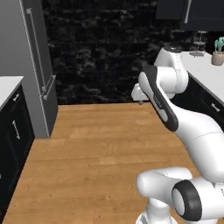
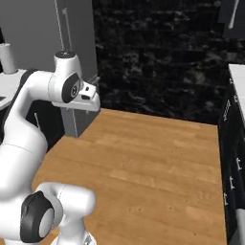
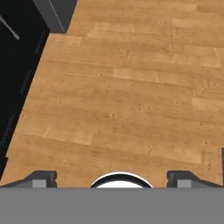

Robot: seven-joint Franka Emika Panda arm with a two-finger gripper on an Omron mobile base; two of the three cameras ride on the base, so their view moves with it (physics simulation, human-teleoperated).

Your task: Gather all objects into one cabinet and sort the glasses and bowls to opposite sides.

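A tall grey fridge (image 1: 37, 65) stands at the left against a black stone wall. The wooden floor (image 1: 96, 148) lies bare in the middle. The white arm's claw (image 3: 112, 177) points down at the planks, fingers spread wide, gripping nothing. At far right, the black wall cabinet (image 1: 192, 13) hangs above a white surface (image 1: 205, 72) carrying a wire basket stand (image 1: 200, 43) and a pot of teal-green utensils.

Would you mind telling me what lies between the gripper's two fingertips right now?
Nothing is held there: in the hand view the open gripper has only bare wooden floor beyond its fingertips.
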